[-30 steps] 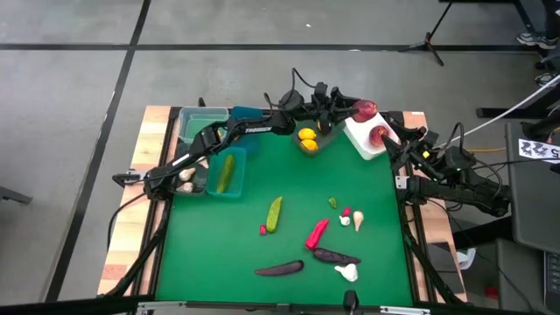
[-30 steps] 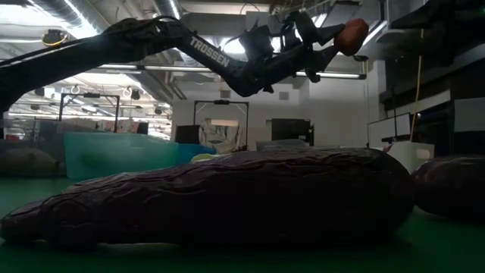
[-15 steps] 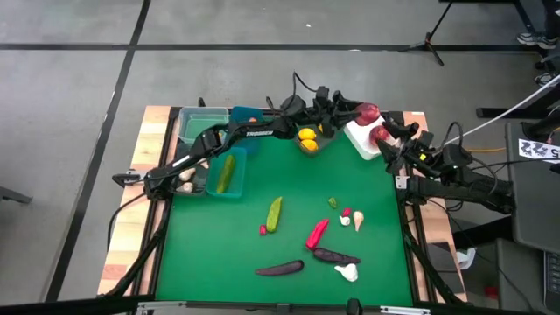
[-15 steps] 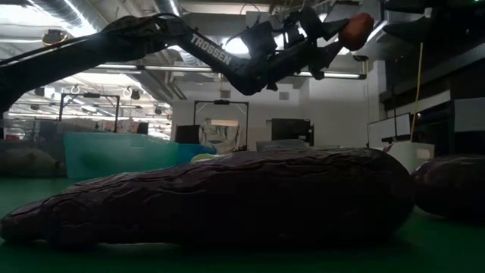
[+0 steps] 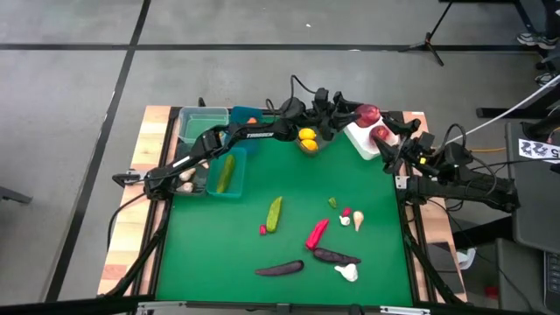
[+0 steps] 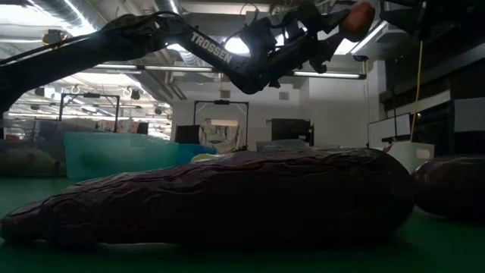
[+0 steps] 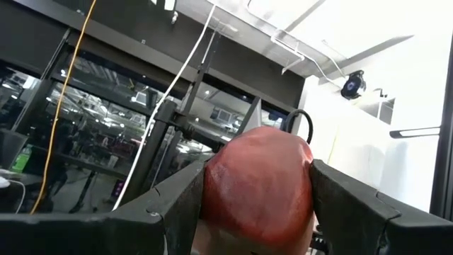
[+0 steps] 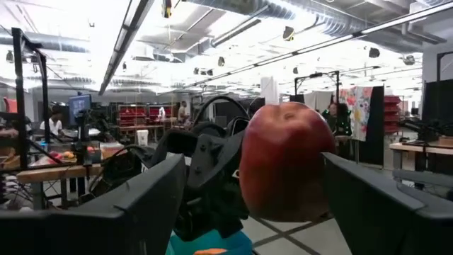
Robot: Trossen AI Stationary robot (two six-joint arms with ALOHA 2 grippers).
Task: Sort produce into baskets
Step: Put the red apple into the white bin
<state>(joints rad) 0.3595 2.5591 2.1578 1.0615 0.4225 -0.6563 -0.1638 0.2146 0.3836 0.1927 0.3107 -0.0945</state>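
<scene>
High view: left gripper [image 5: 360, 114] holds an apple [image 5: 368, 113] above the white basket [image 5: 358, 138]; right gripper [image 5: 385, 136] holds another apple [image 5: 381, 134] there. Wrist views: jaws clamp both. Lower before release, one arm first

Overhead view angled down, low view level, 2 wrist close-ups

Bench [image 5: 210, 236] w/ green mat over a wood top, baskets along its far edge: clear green tub [image 5: 200, 122], blue tub [image 5: 248, 116], teal tub [image 5: 225, 172] w/ a cucumber inside, grey tub [image 5: 308, 144] w/ lemons, white tub [image 5: 364, 140]. Loose on the mat: green cucumber [image 5: 275, 213], red pepper [image 5: 316, 233], two dark eggplants [image 5: 279, 269] [image 5: 335, 256], garlic bulbs [image 5: 347, 272] [image 5: 357, 220], plus small red and green bits nearby. More garlic [image 5: 185, 178] sits at the left edge beside the teal tub.
</scene>
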